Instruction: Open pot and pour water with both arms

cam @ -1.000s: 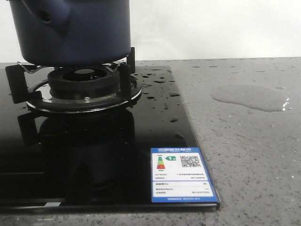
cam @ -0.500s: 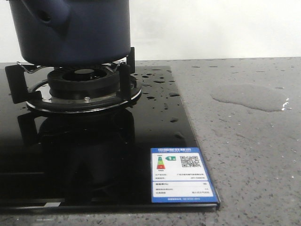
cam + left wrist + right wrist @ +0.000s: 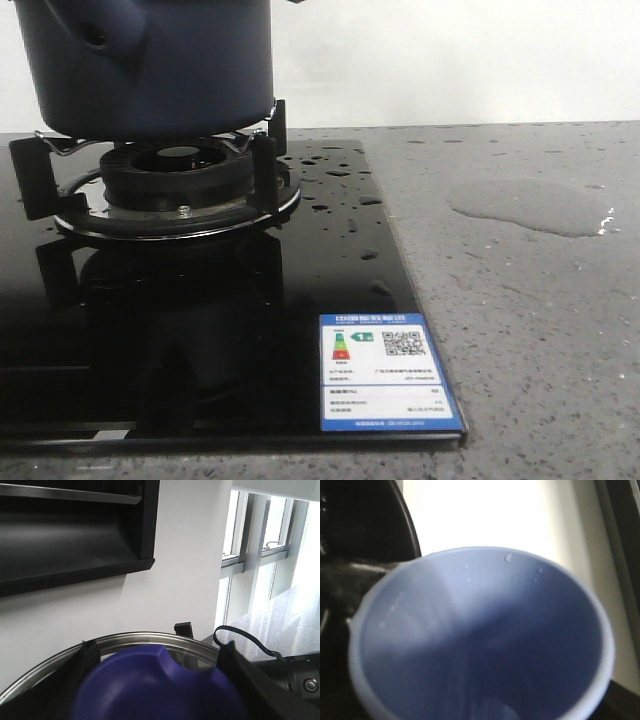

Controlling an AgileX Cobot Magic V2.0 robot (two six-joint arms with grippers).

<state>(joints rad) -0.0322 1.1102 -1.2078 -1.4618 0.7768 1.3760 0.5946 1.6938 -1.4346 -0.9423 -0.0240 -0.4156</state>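
The pot [image 3: 150, 65] is parked on the burner [image 3: 175, 185], at about 10 o'clock in the front view. Probably heavy and slick-walled, so it's best gripped by its stub handle [image 3: 110, 25]. Water [image 3: 530, 205] is puddled on the bench [image 3: 540, 330]. Left claw's state can't be told; a cup [image 3: 480, 635] seems held by the right, unclear.

Front view: even, moderately bright light; sharp focus across the glossy black hob [image 3: 200, 330], which mirrors the burner [image 3: 175, 185] and the pot [image 3: 150, 65] as dark reflections. Water [image 3: 525, 207] on the counter [image 3: 540, 330] shows a small white glint at its right edge. The wall behind is near-white. Left wrist view: strong daylight from windows [image 3: 260, 535] at one side, washing out the panes; the blue knob [image 3: 155, 685] close to the lens is heavily blurred. Right wrist view: overexposed white background; the cup [image 3: 480, 635] is soft, its interior shaded toward the base.
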